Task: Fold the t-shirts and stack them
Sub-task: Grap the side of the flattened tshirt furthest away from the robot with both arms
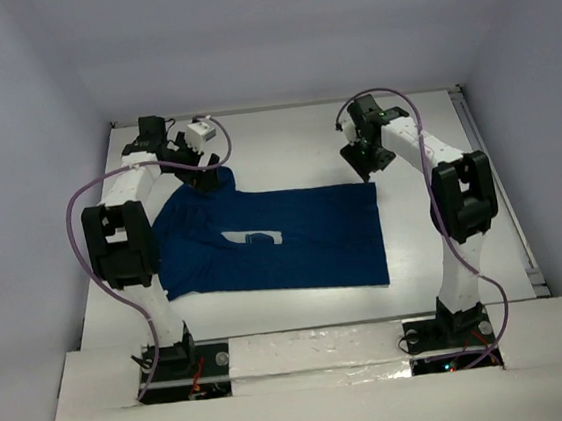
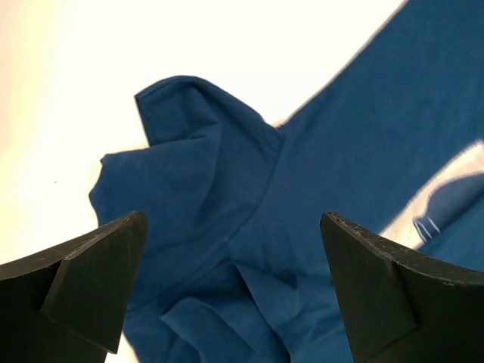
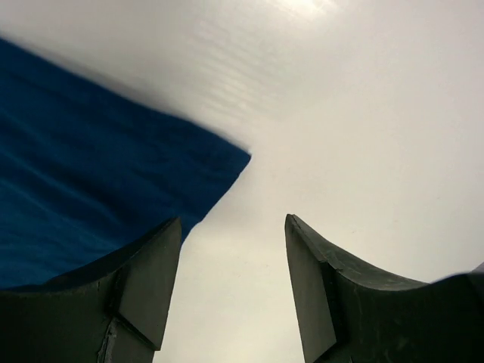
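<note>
Navy t-shirt lies spread on the table, its long axis running 9-to-3 o'clock in the top view. The collar end is toward 9, the hem toward 3, and the far sleeve is rumpled at about 10 o'clock. Left gripper hangs right over that sleeve with jaws spread wide and empty; right gripper sits at the far hem corner near 2 o'clock, jaws also apart and holding nothing, the cloth just off its gap. Judgement: the next fold turns on the far edge running between the two grippers, each arm nearest its own corner, with the shirt body toward 6 o'clock from both.
</note>
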You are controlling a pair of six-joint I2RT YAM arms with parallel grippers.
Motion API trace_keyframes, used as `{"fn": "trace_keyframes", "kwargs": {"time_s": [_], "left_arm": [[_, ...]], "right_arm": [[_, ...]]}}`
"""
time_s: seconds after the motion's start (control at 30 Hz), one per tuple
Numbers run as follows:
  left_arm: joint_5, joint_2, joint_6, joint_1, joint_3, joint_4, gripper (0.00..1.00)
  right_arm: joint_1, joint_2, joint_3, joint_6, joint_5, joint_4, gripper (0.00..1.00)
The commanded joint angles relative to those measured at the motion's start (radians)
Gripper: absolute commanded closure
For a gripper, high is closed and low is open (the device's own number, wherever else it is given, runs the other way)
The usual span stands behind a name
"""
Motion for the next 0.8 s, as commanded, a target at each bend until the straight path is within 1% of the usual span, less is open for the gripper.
{"fn": "trace_keyframes", "kwargs": {"time_s": [0.0,0.07,0.1,0.17,0.2,0.23,0.27,0.3,0.33,0.47,0.53,0.6,0.63,0.67,0.7,0.73,0.77], "left_arm": [[-0.014,-0.003,-0.107,0.001,0.033,0.101,0.01],[-0.057,0.001,-0.146,0.001,0.042,0.109,0.01],[-0.086,-0.002,-0.16,0.001,0.036,0.141,0.01],[-0.084,-0.008,-0.184,0.001,0.004,0.17,0.01],[-0.087,-0.014,-0.207,0.01,-0.012,0.217,0.01],[-0.083,-0.01,-0.222,0.011,-0.012,0.221,0.01],[-0.075,0.001,-0.241,0.011,0.003,0.207,0.01],[-0.068,0.015,-0.244,0.02,0.023,0.16,0.01],[-0.062,0.044,-0.24,0.02,0.064,0.134,0.01],[-0.098,0.061,-0.216,0.02,0.088,0.127,0.01],[-0.017,0.095,-0.181,0.036,0.123,0.056,0.01],[0.134,0.127,-0.181,0.107,0.193,0.006,0.01],[0.314,0.162,-0.215,0.139,0.238,-0.018,0.01],[0.421,0.182,-0.23,0.174,0.262,-0.032,0.01],[0.609,0.22,-0.259,0.245,0.279,-0.026,0.01],[0.682,0.237,-0.293,0.277,0.295,-0.023,0.01],[0.743,0.245,-0.269,0.302,0.348,-0.05,0.01]], "right_arm": [[0.01,-0.044,0.065,-0.003,-0.037,0.049,0.37],[0.01,-0.038,0.076,-0.027,-0.071,0.045,0.38],[0.01,-0.025,0.08,-0.032,-0.107,0.038,0.39],[0.001,-0.004,0.106,-0.057,-0.167,0.019,0.4],[-0.01,0.025,0.122,-0.06,-0.215,-0.007,0.41],[-0.019,0.041,0.135,-0.07,-0.245,-0.026,0.42],[-0.019,0.05,0.154,-0.075,-0.27,-0.035,0.42],[-0.019,0.058,0.158,-0.077,-0.286,-0.043,0.42],[-0.019,0.071,0.163,-0.077,-0.29,-0.047,0.42],[-0.037,0.108,0.189,-0.078,-0.286,-0.074,0.42],[-0.046,0.12,0.201,-0.077,-0.302,-0.087,0.42],[-0.047,0.114,0.206,-0.075,-0.321,-0.081,0.42],[-0.047,0.105,0.195,-0.073,-0.332,-0.071,0.42],[-0.047,0.078,0.186,-0.069,-0.329,-0.055,0.42],[-0.047,0.056,0.172,-0.063,-0.321,-0.013,0.43],[-0.047,0.035,0.16,-0.058,-0.318,0.008,0.43],[-0.047,0.015,0.142,-0.052,-0.313,0.024,0.43]]}}
